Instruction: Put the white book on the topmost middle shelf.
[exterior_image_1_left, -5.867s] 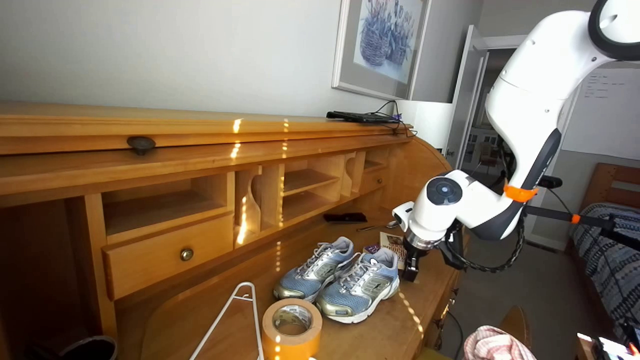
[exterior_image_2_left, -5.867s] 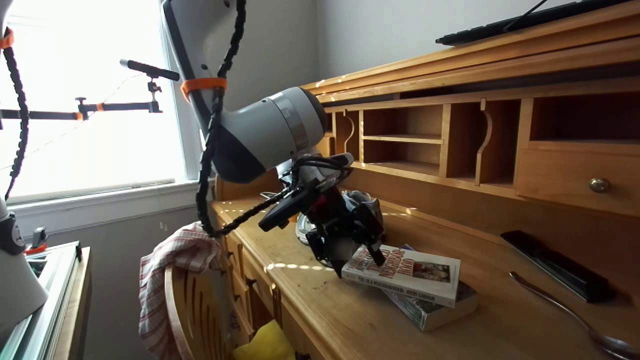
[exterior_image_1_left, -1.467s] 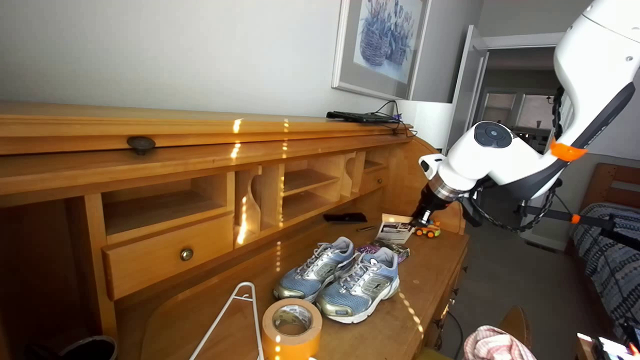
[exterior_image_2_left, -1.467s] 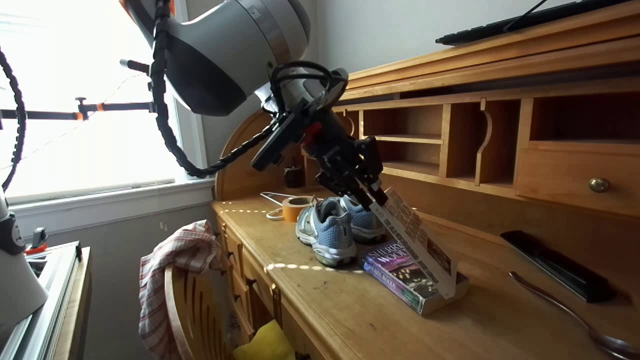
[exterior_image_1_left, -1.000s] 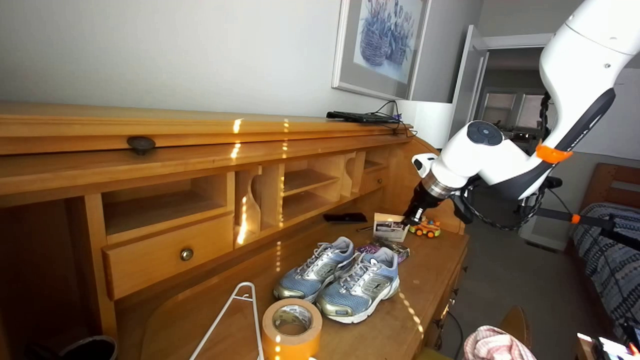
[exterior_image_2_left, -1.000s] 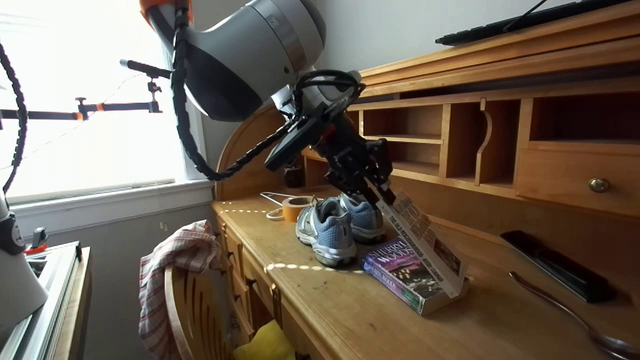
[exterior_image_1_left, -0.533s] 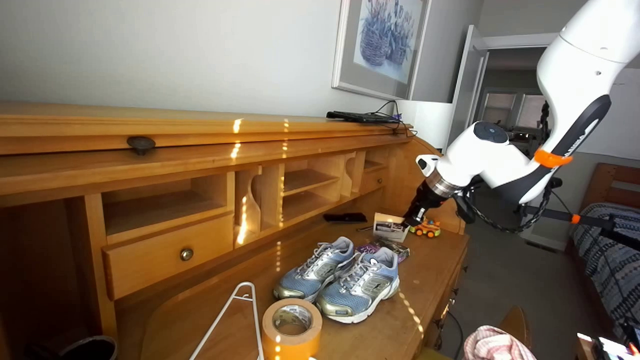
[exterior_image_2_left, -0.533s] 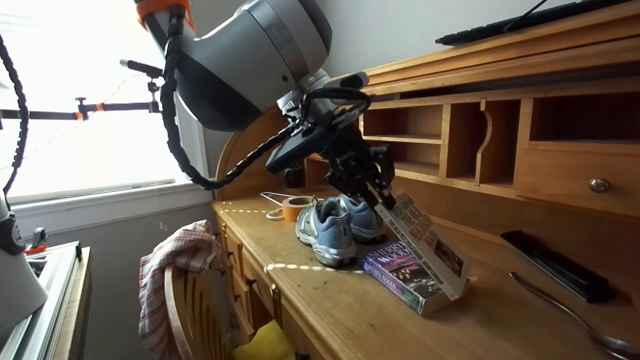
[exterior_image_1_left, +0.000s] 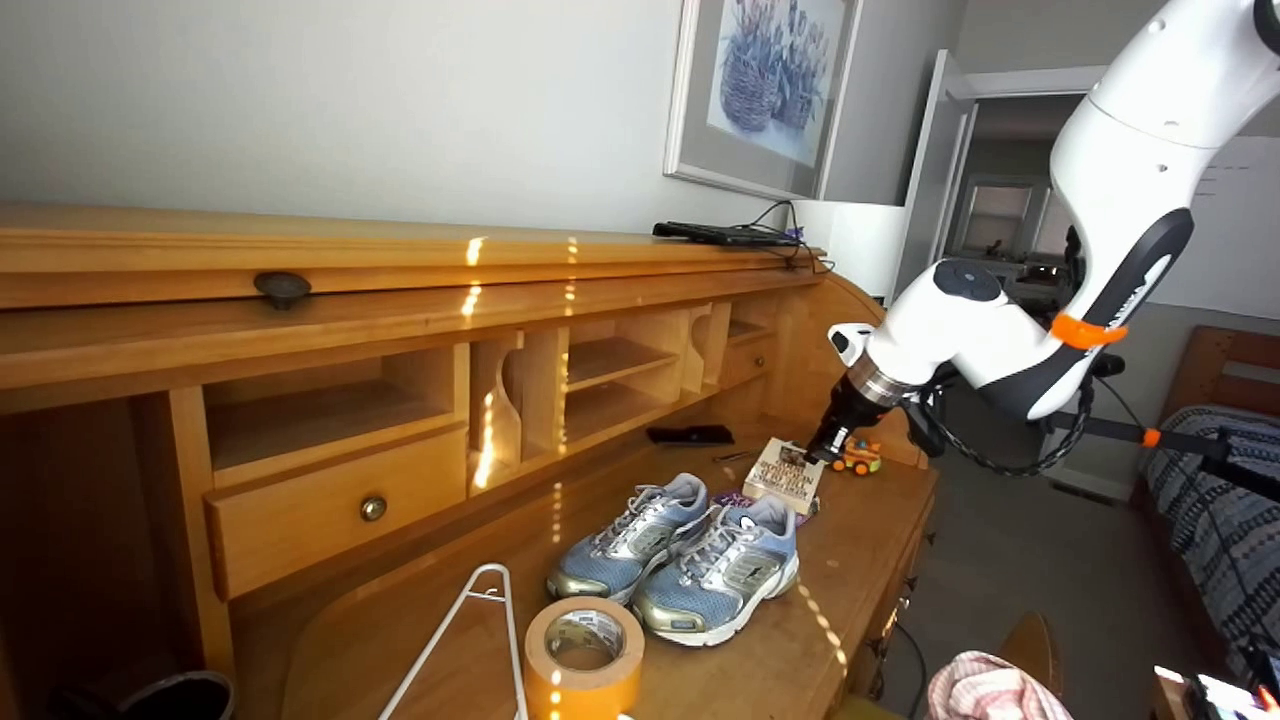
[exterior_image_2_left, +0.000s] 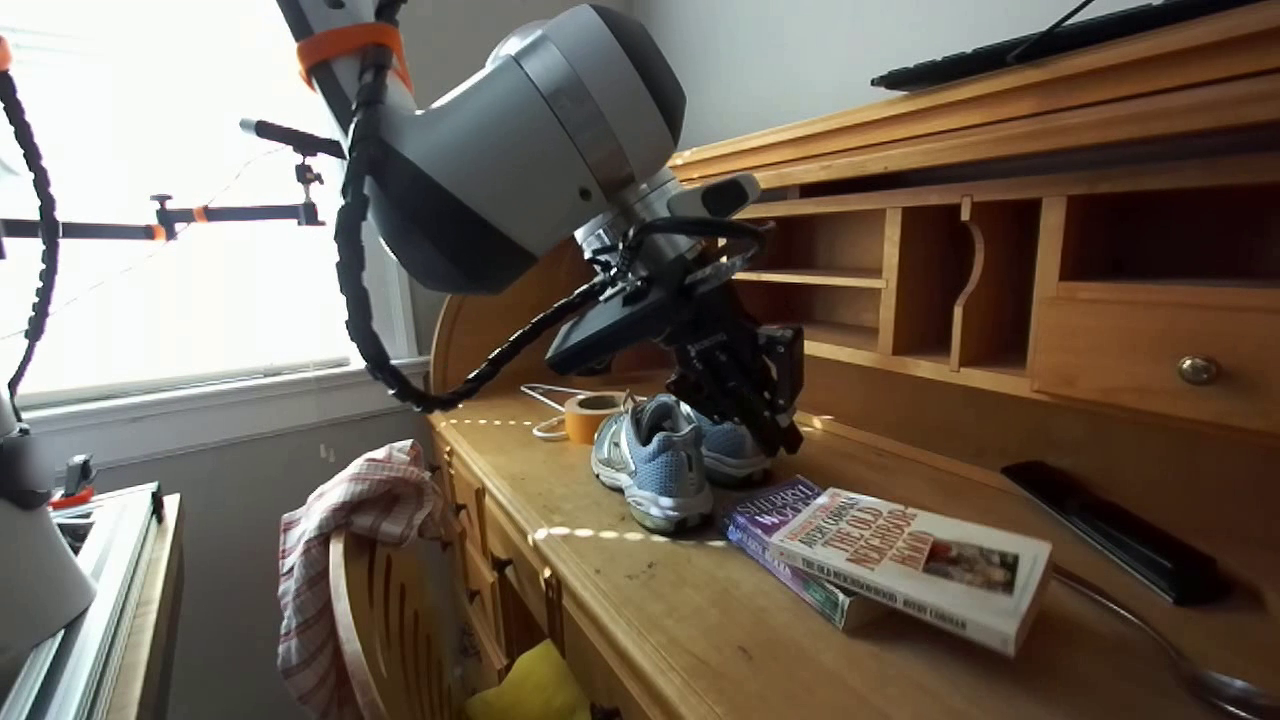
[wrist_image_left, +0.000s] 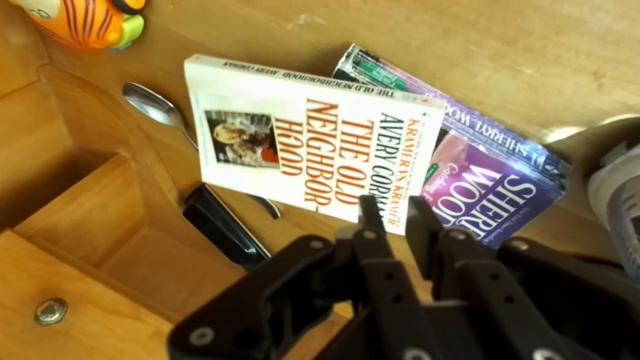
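The white book (exterior_image_2_left: 900, 560) lies cover up, partly over a purple paperback, with its far end reaching past it above the spoon's handle. I cannot tell whether that end touches the desk. In the wrist view the book (wrist_image_left: 310, 145) shows its full title. My gripper (wrist_image_left: 393, 205) has its fingers a little apart with nothing between them. In an exterior view the gripper (exterior_image_2_left: 785, 438) hangs just above and beyond the book's near end, apart from it. The topmost middle shelf (exterior_image_1_left: 620, 358) is a thin board in the central pigeonhole; the arm partly covers that compartment in an exterior view (exterior_image_2_left: 830, 279).
The purple paperback (wrist_image_left: 480, 190) lies beneath the book. Grey-blue sneakers (exterior_image_2_left: 655, 465) stand close by the gripper. A black object (exterior_image_2_left: 1110, 530) and a spoon (exterior_image_2_left: 1215, 690) lie toward the cubbies. An orange toy car (exterior_image_1_left: 857, 457), tape roll (exterior_image_1_left: 585, 660) and hanger (exterior_image_1_left: 510, 620) are also on the desk.
The white book was held at one end, tilted up; it has come out of the fingers and dropped onto the purple book, farther toward the spoon. The gripper has lowered slightly.
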